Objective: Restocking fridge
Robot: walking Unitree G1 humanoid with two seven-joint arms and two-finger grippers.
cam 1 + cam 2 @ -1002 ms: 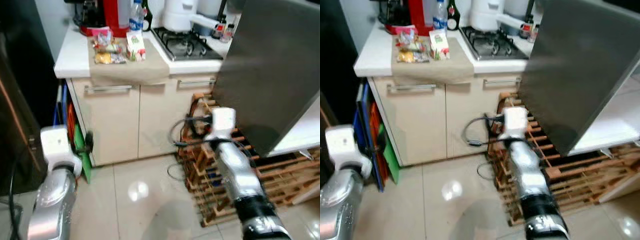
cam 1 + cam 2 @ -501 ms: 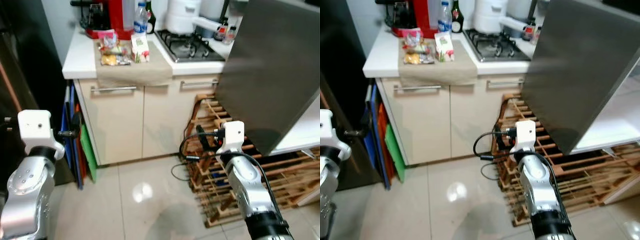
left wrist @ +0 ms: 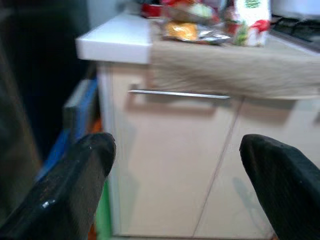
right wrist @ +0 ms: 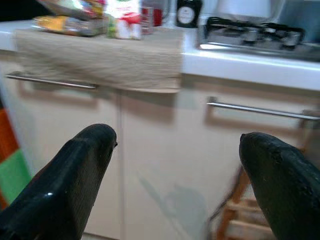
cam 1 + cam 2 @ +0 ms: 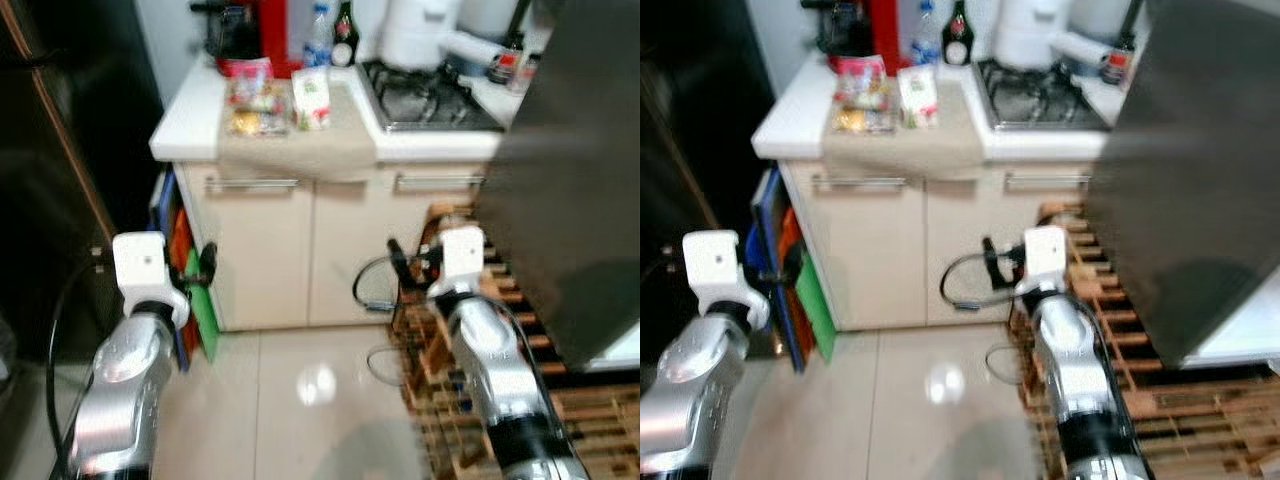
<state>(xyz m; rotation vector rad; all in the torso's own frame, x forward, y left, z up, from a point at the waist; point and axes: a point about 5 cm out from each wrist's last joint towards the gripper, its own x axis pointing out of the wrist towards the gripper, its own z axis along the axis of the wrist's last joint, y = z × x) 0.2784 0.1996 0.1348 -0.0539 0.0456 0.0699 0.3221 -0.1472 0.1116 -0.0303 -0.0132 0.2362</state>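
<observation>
A grey stainless fridge door (image 5: 580,200) stands open at 3 o'clock beside the cream kitchen cabinet (image 5: 300,250). On its white countertop (image 5: 790,110), at 12 o'clock, packaged groceries (image 5: 262,98) lie on a beige cloth (image 5: 300,140). Left gripper (image 3: 175,165) and right gripper (image 4: 175,165) hang with fingers spread wide, holding nothing.

A white countertop (image 5: 790,110) is being carried by cream cabinets (image 5: 880,250) with steel bar handles. A beige cloth (image 5: 905,140) is being draped over its front edge, and on it a milk carton (image 5: 917,97) and snack packets (image 5: 862,105) are being supported. Behind them, a red appliance (image 5: 880,25), a water bottle (image 5: 928,22) and a dark bottle (image 5: 958,22) are being held, with a gas hob (image 5: 1040,95) set alongside. Below, a glossy tiled floor (image 5: 900,400) is being occupied by a wooden rack (image 5: 1140,400).
</observation>
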